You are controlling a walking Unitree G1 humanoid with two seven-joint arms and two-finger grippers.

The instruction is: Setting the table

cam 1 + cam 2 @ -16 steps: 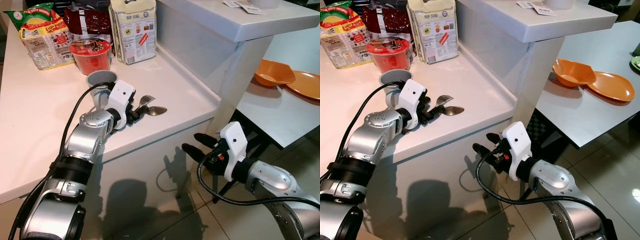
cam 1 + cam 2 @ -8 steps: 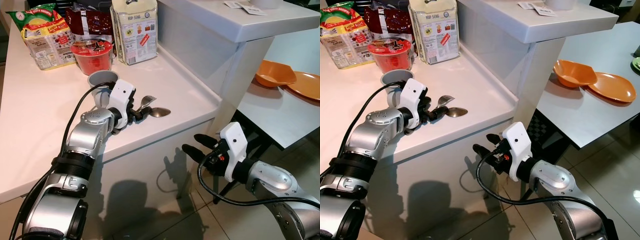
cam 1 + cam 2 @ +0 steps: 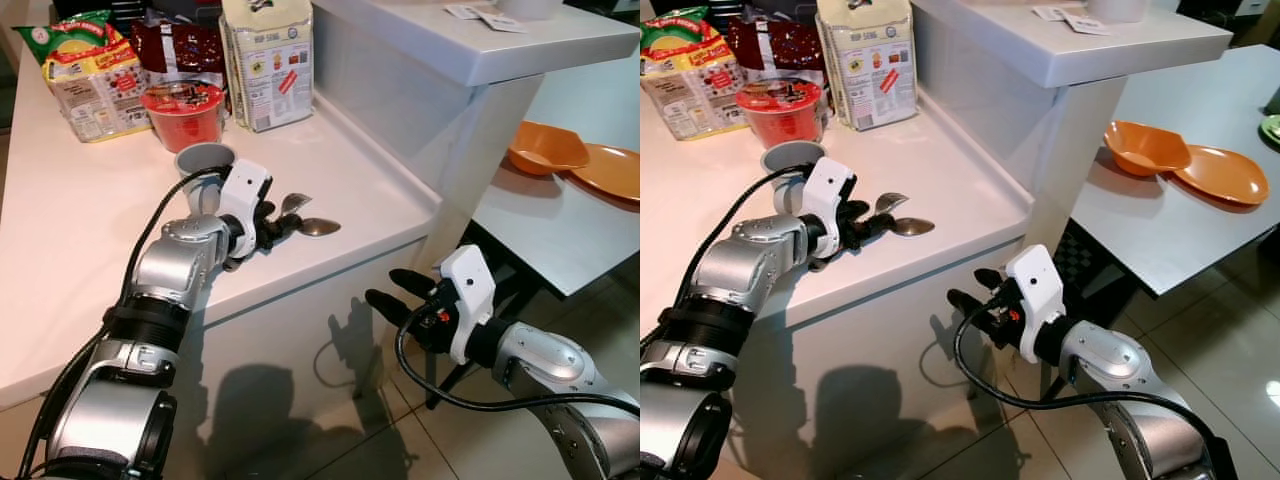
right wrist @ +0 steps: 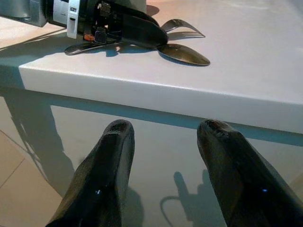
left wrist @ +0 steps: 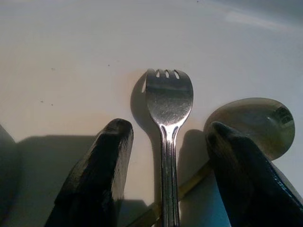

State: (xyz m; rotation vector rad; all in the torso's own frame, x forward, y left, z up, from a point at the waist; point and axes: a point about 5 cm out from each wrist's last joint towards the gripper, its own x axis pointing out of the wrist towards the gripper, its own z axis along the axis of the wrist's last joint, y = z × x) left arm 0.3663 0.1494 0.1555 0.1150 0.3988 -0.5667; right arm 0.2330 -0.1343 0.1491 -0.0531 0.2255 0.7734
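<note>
Left gripper [image 3: 272, 232] down low on the white counter [image 3: 80, 210], fingers [image 5: 97, 170] spread apart either side of a fork [image 5: 168, 106], not pinching it from the look of the wrist view. Fork lying flat near the counter's front corner, prongs pointing away from the gripper, handle running back between the two fingers. Spoon [image 3: 320, 227] right beside the fork, bowl just past one fingertip, its handle crossing under toward the gripper. Grey cup [image 3: 203, 160] just behind the left wrist, then a red tub [image 3: 182, 108] and a few food packets [image 3: 85, 70] lined up at the back of the counter. Right gripper [image 3: 393, 292] hanging out in front of the counter's face, below the edge, fingers [image 4: 102, 184] parted with nothing between them, pointed back toward the fork and spoon. Off to the right, a grey table [image 3: 1160, 235] with an orange bowl [image 3: 1143, 146] and an orange plate [image 3: 1225, 174] touching each other. Tiled floor [image 3: 1230, 330] underneath.
</note>
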